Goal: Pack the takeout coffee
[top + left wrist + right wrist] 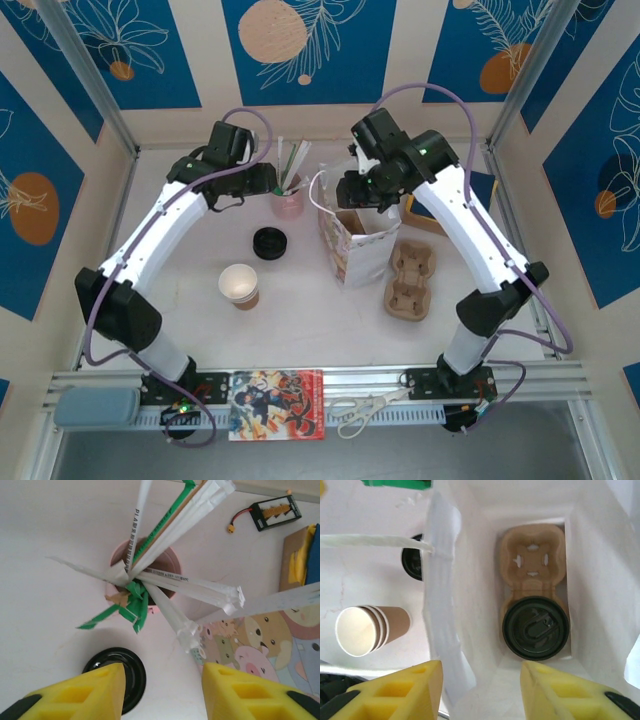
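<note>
**Yellow fingers (80, 692) wide, takeout coffee (238, 285) in the bag**

Left gripper (162, 690) hangs with jaws apart and empty above the pink cup of straws (172, 565); right gripper (481, 687), jaws likewise apart and empty, looks down into the white bag (445, 580), where a lidded cup (535, 627) sits in a carrier (512, 545); a stack of empty paper cups stands upright on the table (300, 320), well apart from both; risk: a closing left jaw could snag several straws at once and tip their cup.

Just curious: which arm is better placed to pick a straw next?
Left: the left gripper hangs open directly over the pink cup of straws; the right gripper is over the bag.
</note>
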